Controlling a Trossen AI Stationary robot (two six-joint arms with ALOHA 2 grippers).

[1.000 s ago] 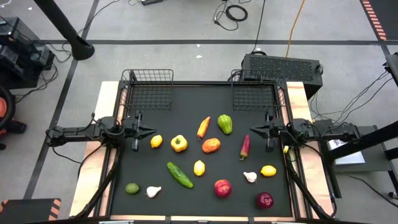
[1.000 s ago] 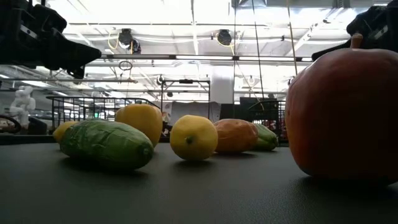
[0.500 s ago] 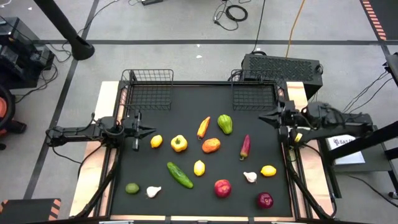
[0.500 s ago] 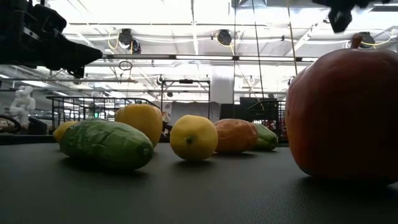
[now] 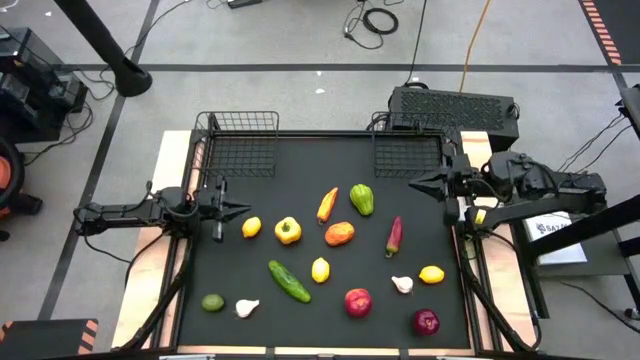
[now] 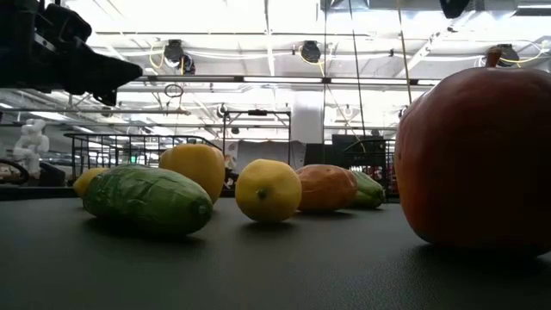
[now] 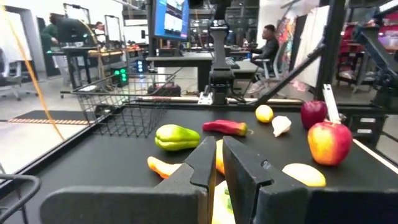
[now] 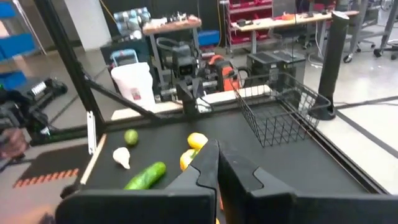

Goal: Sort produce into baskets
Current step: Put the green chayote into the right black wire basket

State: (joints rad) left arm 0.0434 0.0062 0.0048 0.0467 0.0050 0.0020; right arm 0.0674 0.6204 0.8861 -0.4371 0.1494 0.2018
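Sorting has not begun, by the look of it: all the produce lies loose on the black table (image 5: 250,320) and both baskets hold nothing. The left basket (image 5: 240,145) sits at upper left of the mat in the high view, the right basket (image 5: 408,150) at upper right, in front of the black perforated box (image 5: 452,105).

Your left gripper (image 5: 238,211) waits at the mat's left edge, fingers together, holding nothing; the nearest piece is the small yellow lemon (image 5: 251,227) just beside its tip, with the yellow pepper (image 5: 288,231) next along. Your right gripper (image 5: 420,181) is at the mat's right edge just below the right basket, fingers pressed together, empty.

Centre of frame: the carrot (image 5: 327,204), green pepper (image 5: 361,199), orange pepper (image 5: 340,234) and red chili (image 5: 394,236). Lower down: the cucumber (image 5: 289,281), a second lemon (image 5: 320,270), lime (image 5: 212,302), two garlic bulbs (image 5: 246,308), a third lemon (image 5: 431,274) and two red apples (image 5: 358,302).

Judged step: approach for the first pick. Next you need to part one gripper's fingers, then descend over a chosen piece; the chili or green pepper looks handiest for the right arm.

Change from one second ago: the right arm has lifted and swung toward the upper right, its gripper now nearer the right basket. Left arm and produce unchanged.
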